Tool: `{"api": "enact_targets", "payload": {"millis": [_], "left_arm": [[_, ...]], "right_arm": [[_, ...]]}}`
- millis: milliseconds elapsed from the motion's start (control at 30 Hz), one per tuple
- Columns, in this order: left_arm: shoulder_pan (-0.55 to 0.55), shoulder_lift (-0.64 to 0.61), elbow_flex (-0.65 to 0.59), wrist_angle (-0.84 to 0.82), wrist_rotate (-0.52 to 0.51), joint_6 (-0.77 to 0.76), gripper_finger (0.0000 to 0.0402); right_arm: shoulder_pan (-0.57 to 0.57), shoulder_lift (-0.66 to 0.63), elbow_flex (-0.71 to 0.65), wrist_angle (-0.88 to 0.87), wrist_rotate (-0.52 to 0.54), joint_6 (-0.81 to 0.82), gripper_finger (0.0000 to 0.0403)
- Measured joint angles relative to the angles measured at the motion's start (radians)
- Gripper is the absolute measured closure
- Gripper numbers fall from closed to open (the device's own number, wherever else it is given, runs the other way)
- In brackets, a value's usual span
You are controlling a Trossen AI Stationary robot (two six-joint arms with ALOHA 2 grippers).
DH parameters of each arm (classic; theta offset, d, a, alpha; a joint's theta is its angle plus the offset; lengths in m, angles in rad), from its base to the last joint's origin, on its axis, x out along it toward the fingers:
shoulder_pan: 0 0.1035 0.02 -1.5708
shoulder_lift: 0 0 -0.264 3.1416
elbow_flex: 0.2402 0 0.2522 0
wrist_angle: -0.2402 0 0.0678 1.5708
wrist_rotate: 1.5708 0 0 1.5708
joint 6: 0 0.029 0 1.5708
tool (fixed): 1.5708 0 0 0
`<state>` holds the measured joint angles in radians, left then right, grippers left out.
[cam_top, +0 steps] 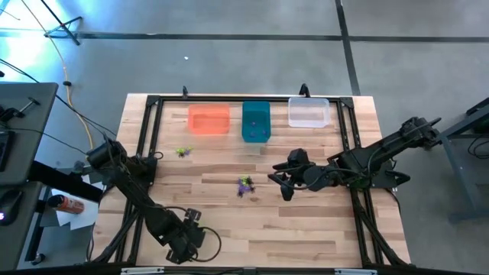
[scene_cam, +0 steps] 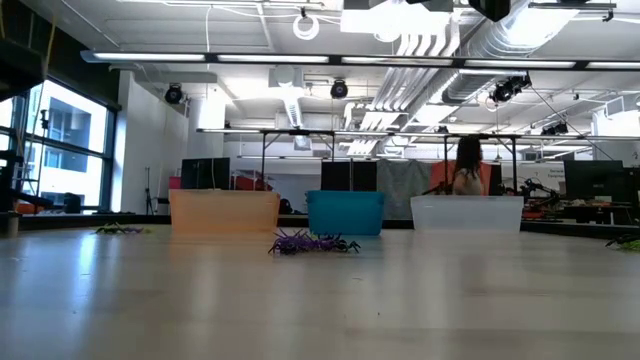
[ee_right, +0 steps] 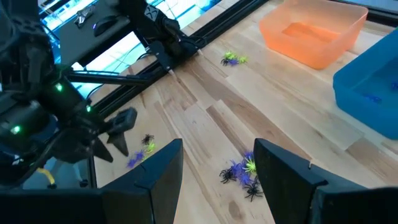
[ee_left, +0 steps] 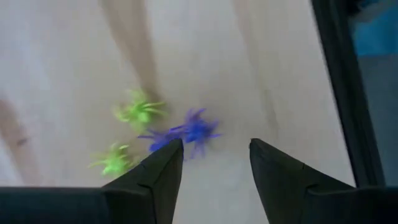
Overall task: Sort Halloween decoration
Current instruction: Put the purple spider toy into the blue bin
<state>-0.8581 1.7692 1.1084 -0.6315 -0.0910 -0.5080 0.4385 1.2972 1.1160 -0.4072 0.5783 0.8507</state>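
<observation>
High view: three plastic bins stand in a row along the far edge of the light wooden slat table (cam_top: 321, 229), namely an orange translucent bin (cam_top: 208, 120), a teal bin (cam_top: 256, 121) and a clear bin (cam_top: 309, 112), near one another but apart. The Halloween decoration, tiny spidery plastic trinkets, lies in scattered groups: a main cluster of purple, yellow-green and black pieces (cam_top: 244, 185) at mid-table, a small yellow-green and purple group (cam_top: 182, 152) nearer the orange bin, and a few green and purple pieces (ee_left: 158, 127) just ahead of the left gripper (cam_top: 181, 246) at the table's near-left corner. Its two dark fingers stand apart and hold nothing. The right gripper (cam_top: 281, 183) hovers just beside the main cluster, fingers likewise spread and empty. A black metal frame (cam_top: 149, 114) borders the tabletop. Low view: the bins stand behind the cluster; beyond lies an open workshop with ceiling ducts, strip lights, windows and a person (scene_cam: 467, 168) in the distance.
</observation>
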Motion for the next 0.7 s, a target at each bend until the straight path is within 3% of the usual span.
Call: {"api": "enact_targets", "payload": {"millis": [500, 700], "left_arm": [[0.010, 0.091, 0.000, 0.057, -0.009, 0.150, 0.0254], [0.010, 0.100, 0.002, 0.059, -0.004, 0.155, 0.0286]], "right_arm": [[0.000, 0.000, 0.000, 0.001, 0.023, 0.015, 0.0210], [0.000, 0.000, 0.000, 0.000, 0.023, 0.036, 0.0210]]}}
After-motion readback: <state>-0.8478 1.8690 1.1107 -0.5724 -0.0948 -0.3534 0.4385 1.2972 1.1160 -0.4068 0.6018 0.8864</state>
